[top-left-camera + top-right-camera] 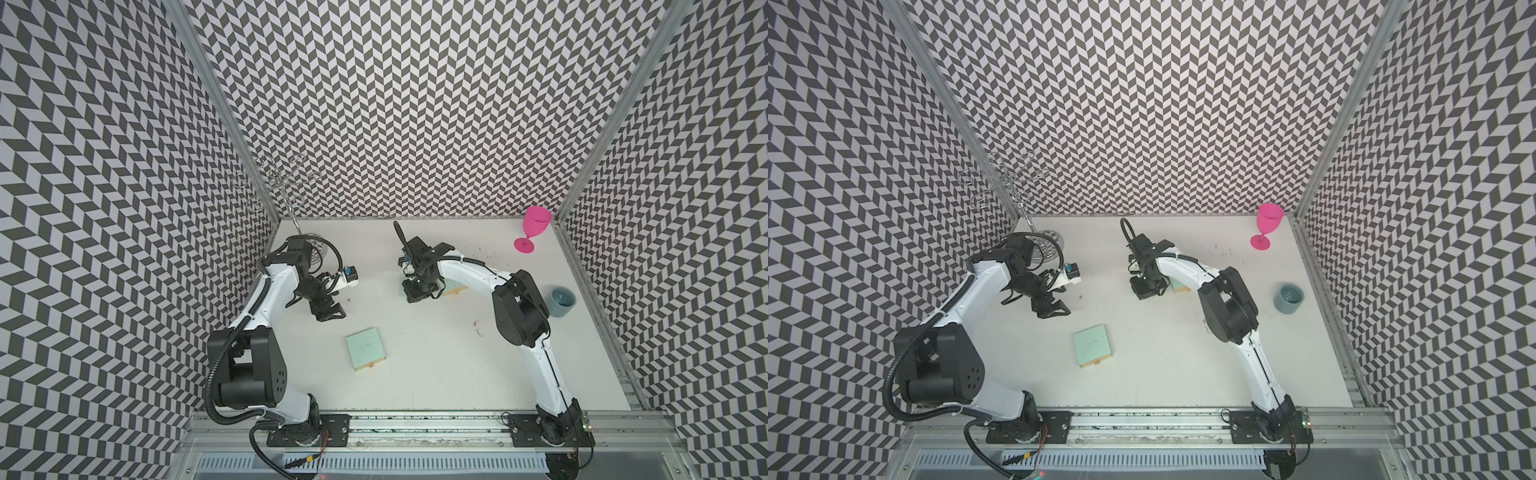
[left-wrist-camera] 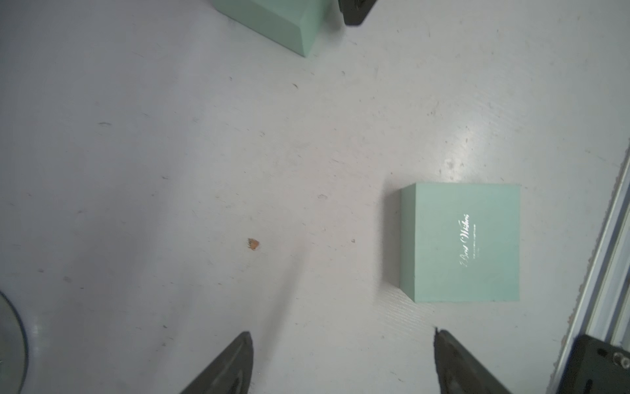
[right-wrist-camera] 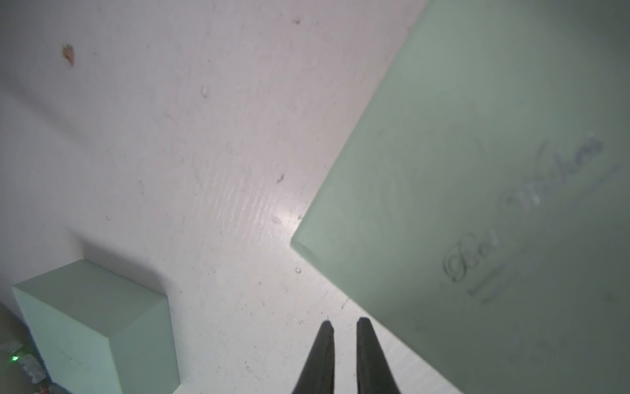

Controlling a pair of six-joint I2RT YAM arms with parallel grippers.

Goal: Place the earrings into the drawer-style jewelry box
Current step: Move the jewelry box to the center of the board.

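Wire stand (image 1: 274,183) sits in the back-left corner. Your left claw (image 1: 330,312) hangs over bare counter (image 1: 415,374), released, with nothing between the tips. The left wrist view shows that wide gap plainly.

Near mint box (image 1: 368,348): in both top views you see its wood-coloured drawer front with a small handle. The left wrist view gives you silver script on the lid instead, plus an orange crumb (image 2: 253,244).

Your right claw (image 3: 346,324) is clenched to a thin gap and grips nothing, tips just beside the far mint box (image 3: 477,170). The right wrist view shows that lid close up with blurred script. In the top views the arm covers most of it.

Counter is white and scuffed. Walls (image 1: 415,104) are black-and-white chevron on three sides, with aluminium rails (image 1: 415,417) along the front.

Earrings (image 1: 478,327): tiny silvery wire hooks, too small to make out more. They lie loose on the counter just beside the right arm's dark elbow, outside both boxes. You only see them clearly in a top view.

Pink goblet (image 1: 532,232) stands upright back right. Blue-grey cup (image 1: 563,301) sits by the right rail.
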